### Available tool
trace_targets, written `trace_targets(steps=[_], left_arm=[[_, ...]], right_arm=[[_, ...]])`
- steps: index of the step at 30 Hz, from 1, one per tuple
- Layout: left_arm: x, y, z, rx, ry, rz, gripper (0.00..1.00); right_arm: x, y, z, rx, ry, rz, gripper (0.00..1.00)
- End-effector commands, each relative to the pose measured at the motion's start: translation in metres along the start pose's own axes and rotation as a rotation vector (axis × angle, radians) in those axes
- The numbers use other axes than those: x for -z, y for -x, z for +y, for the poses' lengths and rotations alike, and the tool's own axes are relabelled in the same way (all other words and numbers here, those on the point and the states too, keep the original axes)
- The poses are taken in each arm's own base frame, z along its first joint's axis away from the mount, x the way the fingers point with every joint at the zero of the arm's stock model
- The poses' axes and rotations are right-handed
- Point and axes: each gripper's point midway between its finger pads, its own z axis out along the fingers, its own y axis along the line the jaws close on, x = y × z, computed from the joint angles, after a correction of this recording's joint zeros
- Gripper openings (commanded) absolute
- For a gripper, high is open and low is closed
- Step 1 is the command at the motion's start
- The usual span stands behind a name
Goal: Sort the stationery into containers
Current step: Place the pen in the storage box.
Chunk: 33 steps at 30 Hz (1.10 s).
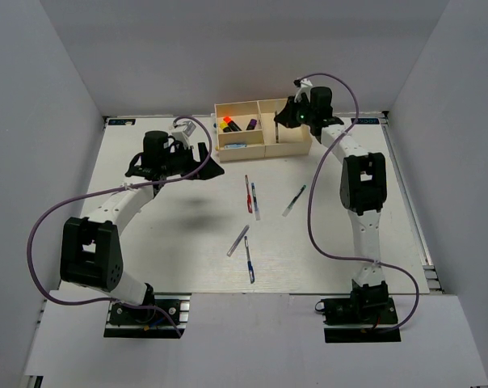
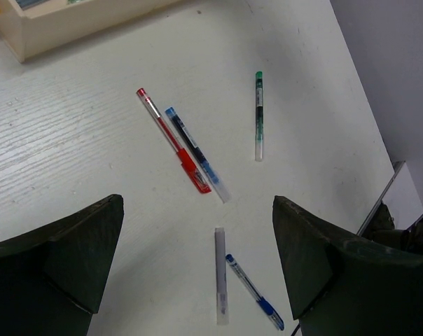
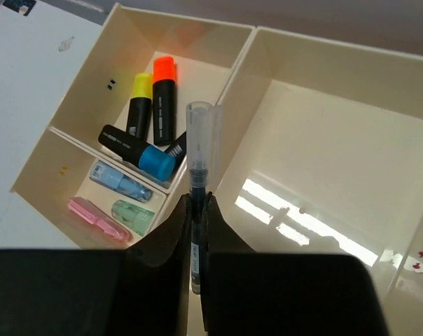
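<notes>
Tray: beneath right gripper, large compartment under its tips.
Right gripper: clamped on clear pen.
Left gripper: spread wide, empty, above five loose pens.
Release here would drop pen into large compartment.

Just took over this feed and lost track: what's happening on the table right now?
The right gripper is shut on a thin dark pen with a clear cap, holding it over the cream three-compartment tray, near the wall of the large compartment, which looks empty. One small compartment holds stubby highlighters, the other pastel oblong pieces. The left gripper hangs open above five thin pens lying loose on the white table.
</notes>
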Motion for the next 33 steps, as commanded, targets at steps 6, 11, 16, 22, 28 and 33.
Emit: trace_targets(steps=[6, 11, 16, 22, 28, 33], left_arm=[[0.002, -0.002, -0.004, 0.027, -0.027, 0.001, 0.96], [0.0, -0.002, -0.003, 0.032, -0.026, 0.004, 0.96], [0.001, 0.0, -0.004, 0.026, -0.023, 0.002, 0.96], [0.004, 0.001, -0.006, 0.015, -0.018, 0.005, 0.96], [0.016, 0.02, -0.014, -0.032, 0.001, -0.052, 0.96], [0.03, 0.049, -0.013, -0.213, 0.06, -0.066, 0.98]], right_arm=[[-0.023, -0.016, -0.016, -0.036, -0.056, -0.021, 0.0], [-0.029, -0.028, -0.02, -0.053, -0.067, -0.006, 0.28], [-0.032, -0.028, -0.017, -0.057, -0.068, -0.01, 0.49], [-0.01, 0.026, -0.002, -0.033, -0.057, -0.091, 0.58], [0.07, 0.114, 0.053, 0.177, -0.043, -0.127, 0.49], [0.154, 0.071, 0.102, 0.631, 0.096, 0.092, 0.69]])
